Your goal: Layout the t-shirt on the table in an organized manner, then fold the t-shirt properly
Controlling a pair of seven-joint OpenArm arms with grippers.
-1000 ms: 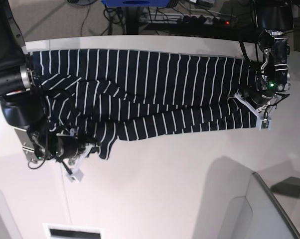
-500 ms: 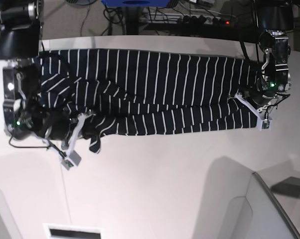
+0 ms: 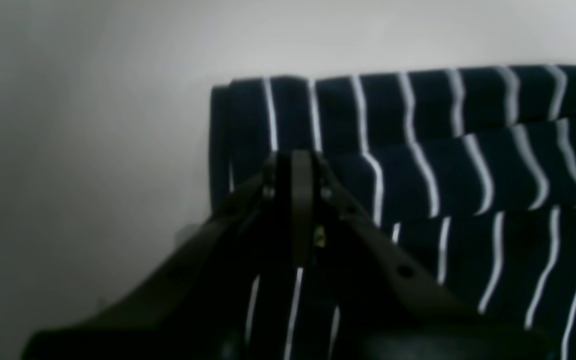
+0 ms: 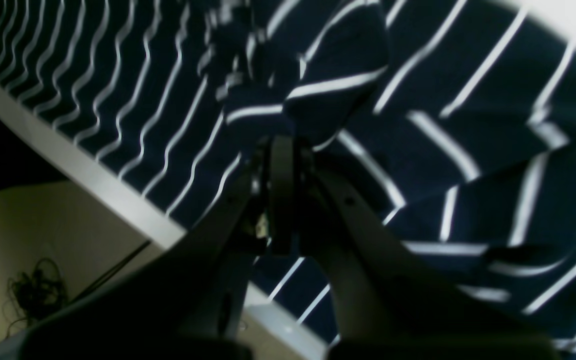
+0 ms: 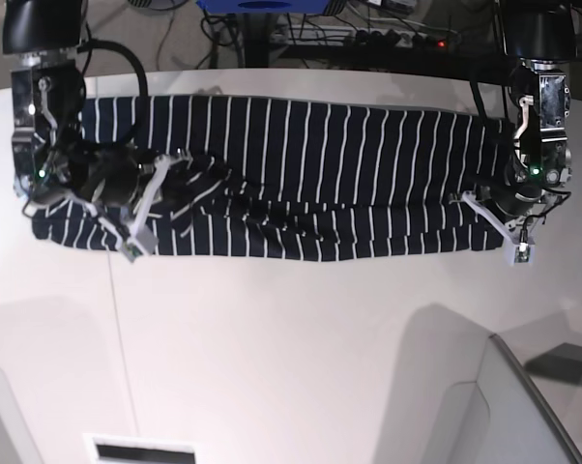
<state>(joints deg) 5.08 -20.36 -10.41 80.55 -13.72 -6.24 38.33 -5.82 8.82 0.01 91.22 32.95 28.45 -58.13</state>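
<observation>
Across the far half of the pale tabletop (image 5: 291, 367) the t-shirt (image 5: 310, 184) is stretched as a long band, soft and limp, best taken by its edges, each end pinched by a closed pincer, left (image 5: 516, 235) and right (image 5: 141, 227).

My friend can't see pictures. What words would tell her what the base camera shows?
A dark striped t-shirt lies folded into a long band across a white table. A robot arm stands at each end, the right tool and the left tool both shut on the cloth.
</observation>
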